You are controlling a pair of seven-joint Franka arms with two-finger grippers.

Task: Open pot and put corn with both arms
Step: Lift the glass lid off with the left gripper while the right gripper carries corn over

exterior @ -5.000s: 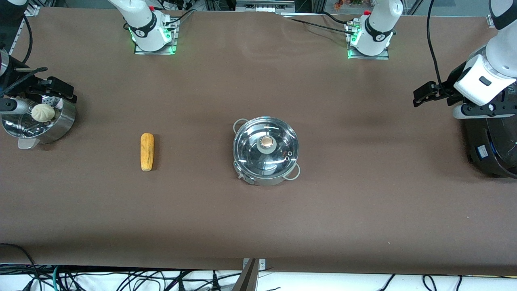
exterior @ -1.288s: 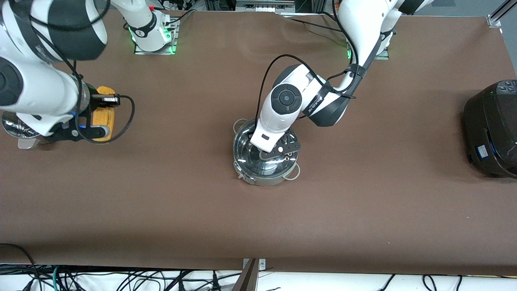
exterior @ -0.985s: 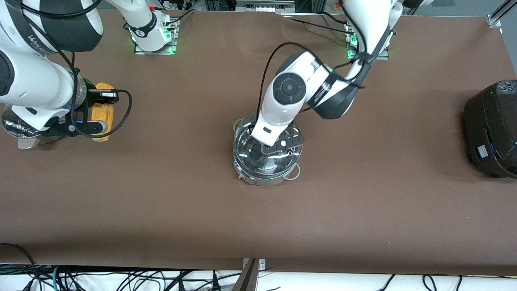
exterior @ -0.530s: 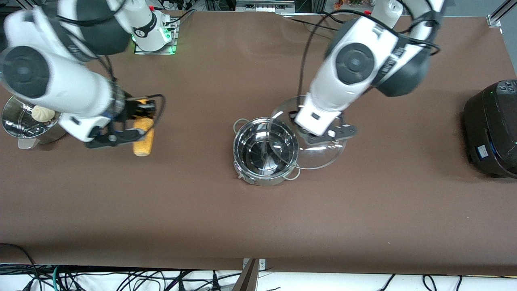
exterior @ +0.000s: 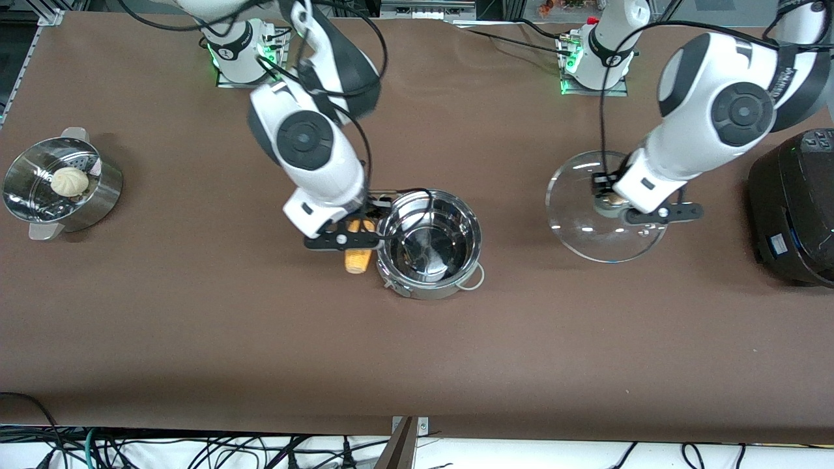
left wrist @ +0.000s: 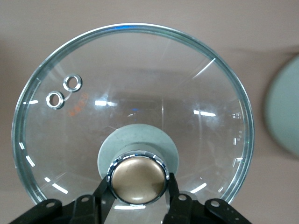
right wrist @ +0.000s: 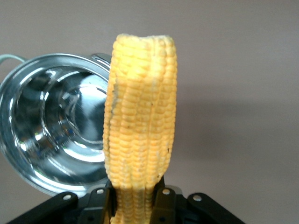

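Observation:
The shiny steel pot (exterior: 430,246) stands open and empty at the table's middle; it also shows in the right wrist view (right wrist: 51,140). My right gripper (exterior: 355,233) is shut on the yellow corn (exterior: 358,259), held in the air beside the pot's rim on the right arm's side; the corn (right wrist: 140,126) fills the right wrist view. My left gripper (exterior: 612,198) is shut on the tan knob (left wrist: 138,180) of the clear glass lid (exterior: 603,225), which is over the table between the pot and the black cooker. The lid (left wrist: 135,98) fills the left wrist view.
A perforated steel steamer basket (exterior: 98,195) with a pale bun (exterior: 69,182) stands at the right arm's end. A big black cooker (exterior: 791,208) stands at the left arm's end. The arm bases are along the edge farthest from the front camera.
My left gripper has carried the lid off the pot toward the cooker. My right gripper has carried the corn from near the steamer basket to just beside the pot's rim.

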